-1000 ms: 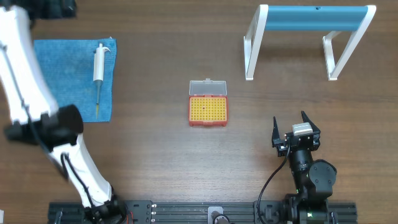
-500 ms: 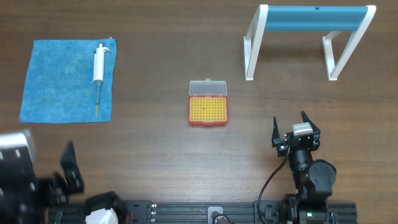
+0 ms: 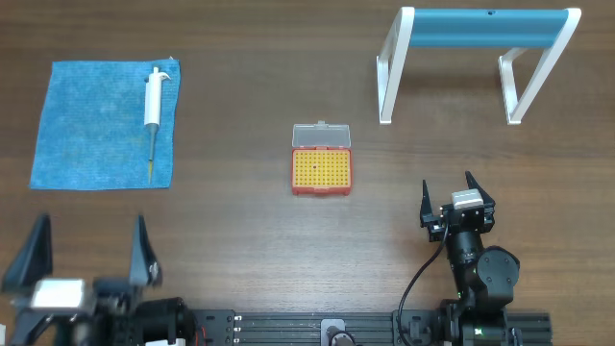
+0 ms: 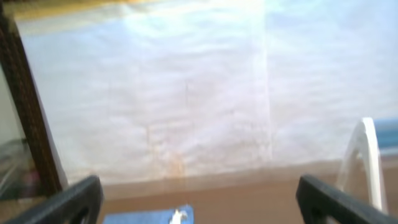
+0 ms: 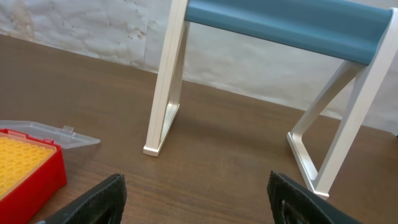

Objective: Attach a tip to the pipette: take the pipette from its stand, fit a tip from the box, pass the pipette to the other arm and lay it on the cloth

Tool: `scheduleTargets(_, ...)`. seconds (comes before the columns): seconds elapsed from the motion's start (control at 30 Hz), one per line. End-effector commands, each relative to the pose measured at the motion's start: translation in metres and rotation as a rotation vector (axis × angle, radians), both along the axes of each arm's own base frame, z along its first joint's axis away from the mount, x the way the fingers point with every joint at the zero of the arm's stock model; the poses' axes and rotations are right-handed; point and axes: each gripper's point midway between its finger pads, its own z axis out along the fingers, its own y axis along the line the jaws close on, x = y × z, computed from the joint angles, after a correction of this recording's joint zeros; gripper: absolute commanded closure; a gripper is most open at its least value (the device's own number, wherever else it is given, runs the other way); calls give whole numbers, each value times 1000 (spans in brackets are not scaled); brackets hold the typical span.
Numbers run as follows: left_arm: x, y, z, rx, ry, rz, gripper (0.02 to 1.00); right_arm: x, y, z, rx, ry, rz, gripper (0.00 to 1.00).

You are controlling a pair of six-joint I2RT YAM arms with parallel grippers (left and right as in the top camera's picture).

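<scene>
Blue cloth [image 3: 86,125] carried the pipette [image 3: 152,106] flat on the bench [image 3: 240,259], long axis up-down in top view, tip at lower end. Left hand [image 3: 89,228] and right hand [image 3: 447,183] both spread.

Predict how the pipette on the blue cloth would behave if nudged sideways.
The pipette would probably roll little: its hooked finger rest juts sideways. The slim yellow tip looks easily knocked off. The cloth beneath likely adds grip.

A dark brown wooden table [image 3: 240,250] spans the scene, with a pale, mottled wall [image 5: 74,31] rising behind its far edge.
</scene>
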Motion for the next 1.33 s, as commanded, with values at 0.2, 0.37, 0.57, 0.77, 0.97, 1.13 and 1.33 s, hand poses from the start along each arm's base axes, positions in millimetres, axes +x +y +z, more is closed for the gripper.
scheduleTargets(0.2,108,3,-162,-225,-28,-80,18,0,-1,-2,15,3,-6,246)
scheduleTargets(0.37,118,8,-219,-296,187,-36,20,0,-1,-2,15,3,-6,244)
scheduleTargets(0.57,118,8,-252,-300,319,-16,20,0,-1,-2,15,3,-6,246)
scheduleTargets(0.77,118,8,-252,-300,319,-16,20,0,-1,-2,15,3,-6,246)
scheduleTargets(0.97,118,8,-252,-300,319,-16,20,0,-1,-2,15,3,-6,248)
scheduleTargets(1.13,118,8,-252,-300,319,-16,20,0,-1,-2,15,3,-6,246)
scheduleTargets(1.33,118,8,-252,-300,319,-16,20,0,-1,-2,15,3,-6,248)
